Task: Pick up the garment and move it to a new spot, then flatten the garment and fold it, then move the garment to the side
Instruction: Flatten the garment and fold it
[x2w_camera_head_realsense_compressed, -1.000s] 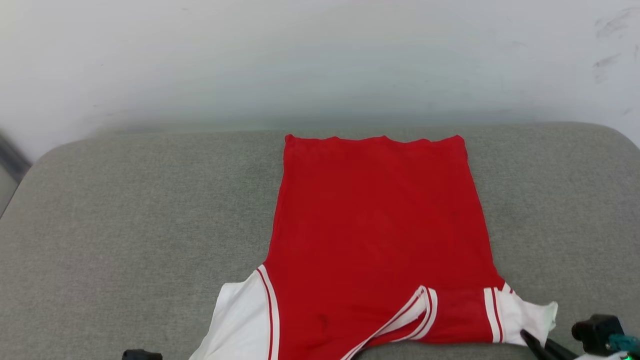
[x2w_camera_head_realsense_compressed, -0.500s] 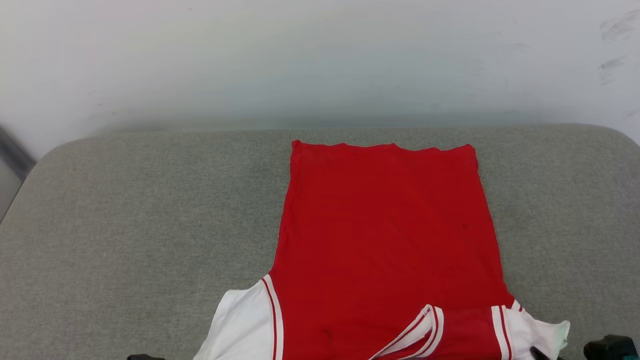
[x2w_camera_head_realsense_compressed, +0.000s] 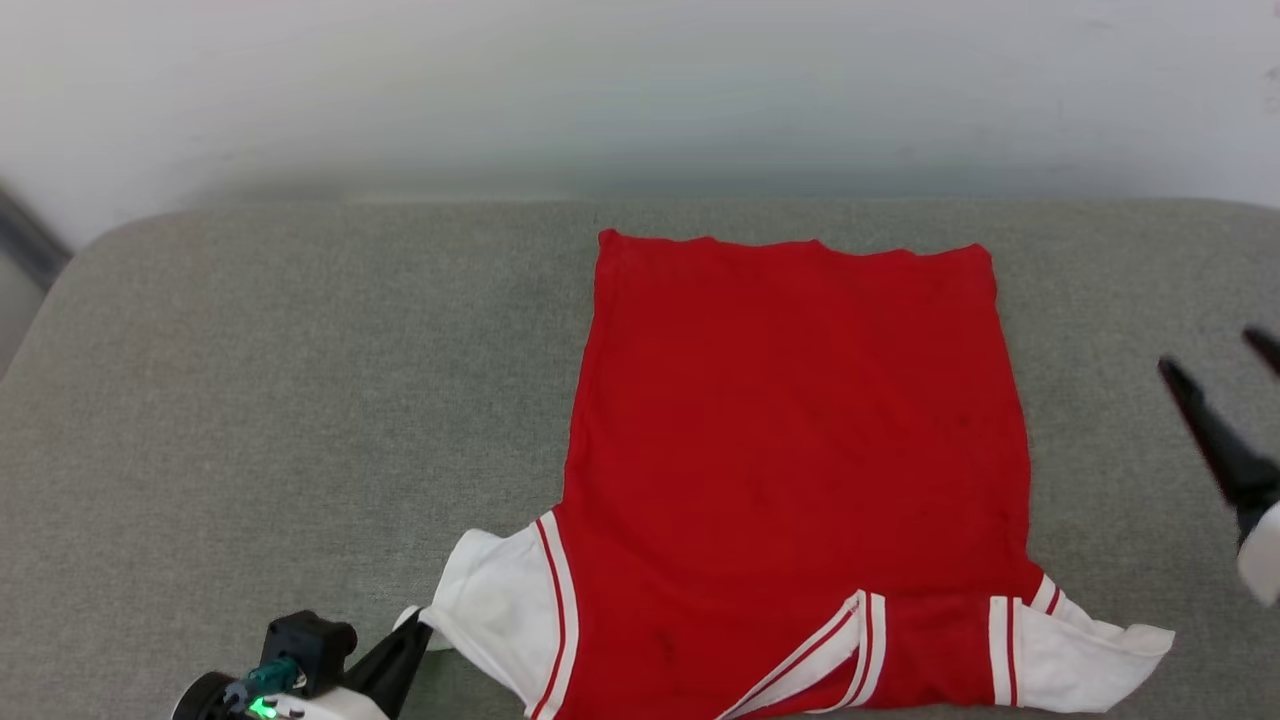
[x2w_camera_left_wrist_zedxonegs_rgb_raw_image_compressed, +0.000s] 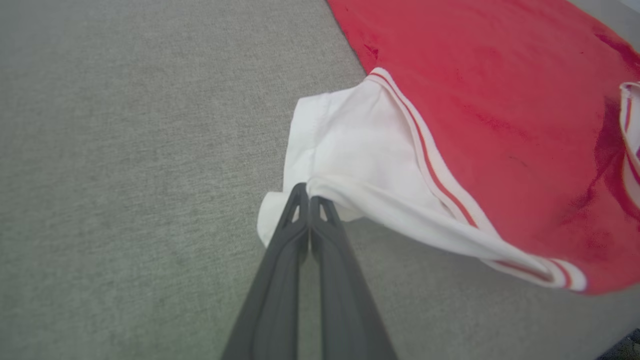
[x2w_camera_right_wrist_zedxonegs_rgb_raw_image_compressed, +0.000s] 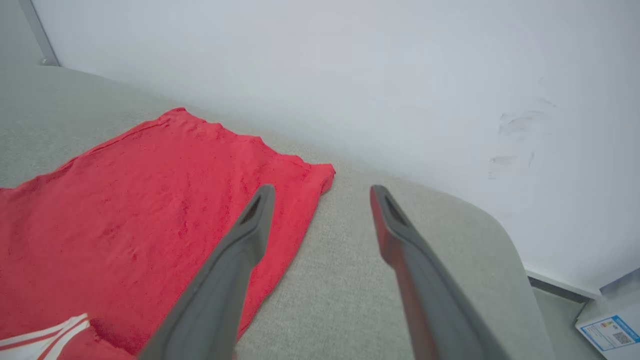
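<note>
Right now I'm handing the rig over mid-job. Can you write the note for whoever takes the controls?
Garment: spread plain red side up on the grey cushion, hem toward the wall, sleeves nearest the robot.
Left gripper: shut on the edge of the white sleeve on the robot's left.
Right gripper: open, empty, near the hem's right corner.
Done: laid out, body mostly flat.
Left: smooth both sleeves and the turned-over striped trim, fold, move aside.
</note>
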